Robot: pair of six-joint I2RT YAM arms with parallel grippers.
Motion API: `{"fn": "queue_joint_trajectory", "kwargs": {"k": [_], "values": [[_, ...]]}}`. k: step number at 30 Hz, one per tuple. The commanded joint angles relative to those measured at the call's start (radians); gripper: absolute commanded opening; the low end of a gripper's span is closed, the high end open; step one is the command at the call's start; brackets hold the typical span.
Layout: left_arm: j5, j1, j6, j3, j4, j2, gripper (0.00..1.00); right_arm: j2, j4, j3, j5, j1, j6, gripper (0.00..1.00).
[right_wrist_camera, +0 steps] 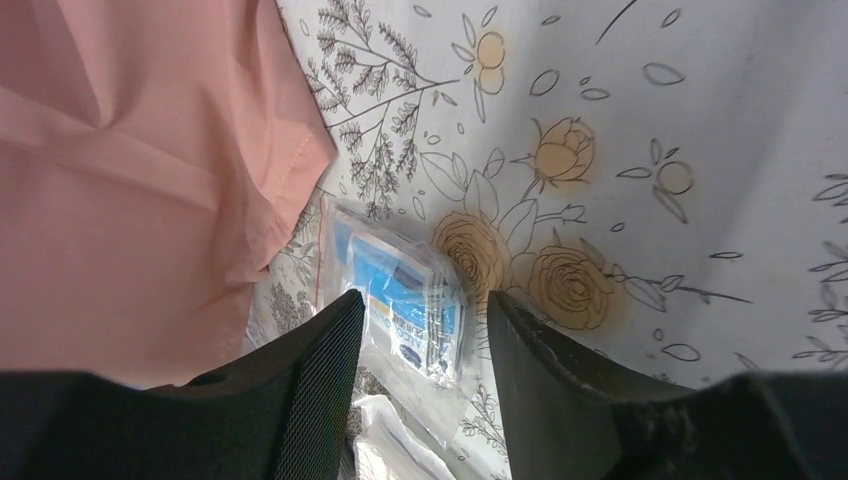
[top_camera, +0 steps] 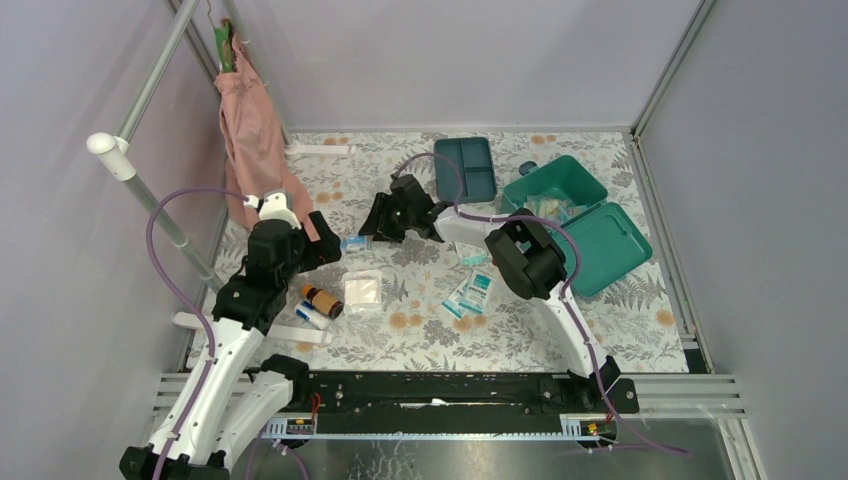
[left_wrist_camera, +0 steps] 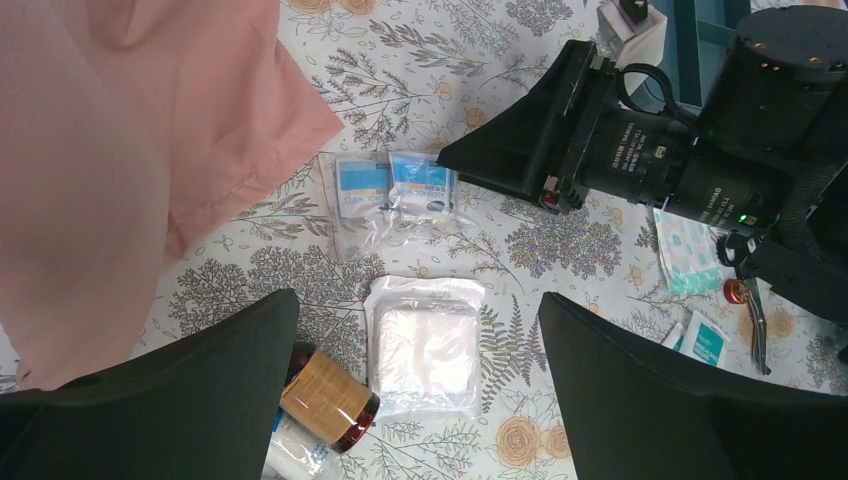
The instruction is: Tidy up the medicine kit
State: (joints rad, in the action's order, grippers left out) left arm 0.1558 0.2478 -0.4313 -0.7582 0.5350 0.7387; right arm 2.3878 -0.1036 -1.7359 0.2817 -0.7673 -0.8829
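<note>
The medicine kit point(top_camera: 575, 172) is a teal-green box at the back right, its lid point(top_camera: 610, 245) lying open beside it. A clear bag of blue packets point(right_wrist_camera: 405, 300) lies on the floral table near the pink cloth. My right gripper point(right_wrist_camera: 425, 296) stands over that bag with its jaws either side of it and a gap still showing. The top view has the same gripper point(top_camera: 372, 232) stretched far to the left. My left gripper point(left_wrist_camera: 418, 300) hangs wide open above a white gauze pack point(left_wrist_camera: 425, 345), with a brown bottle point(left_wrist_camera: 325, 395) beside its left finger.
A dark blue-teal divided tray point(top_camera: 466, 168) lies to the left of the kit. Teal sachets point(top_camera: 468, 293) sit at centre, with a patterned packet point(left_wrist_camera: 690, 250) close by. A pink cloth point(top_camera: 250, 120) hangs from the left frame down onto the table. A white wrapped item point(top_camera: 310, 317) lies by the bottle.
</note>
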Motion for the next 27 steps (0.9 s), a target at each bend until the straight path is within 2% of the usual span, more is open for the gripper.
{"fn": "queue_joint_trajectory", "kwargs": {"k": [1, 7, 17, 22, 27], "values": [[-0.016, 0.002, 0.028, -0.005, -0.019, -0.006, 0.99, 0.031, 0.032, -0.029, 0.021, -0.031, -0.007, 0.56], [-0.021, 0.003, 0.018, 0.006, -0.032, -0.005, 0.99, 0.037, 0.044, -0.023, 0.024, -0.048, 0.0, 0.49], [-0.011, 0.005, 0.017, 0.006, -0.033, -0.004, 0.99, 0.0, 0.039, 0.004, -0.033, -0.049, 0.031, 0.19], [-0.006, 0.006, 0.019, 0.004, -0.032, 0.007, 0.99, -0.051, 0.024, 0.022, -0.055, -0.05, 0.075, 0.0], [0.001, 0.011, 0.019, 0.006, -0.033, 0.008, 0.99, -0.166, 0.037, 0.084, -0.134, -0.048, 0.162, 0.0]]}}
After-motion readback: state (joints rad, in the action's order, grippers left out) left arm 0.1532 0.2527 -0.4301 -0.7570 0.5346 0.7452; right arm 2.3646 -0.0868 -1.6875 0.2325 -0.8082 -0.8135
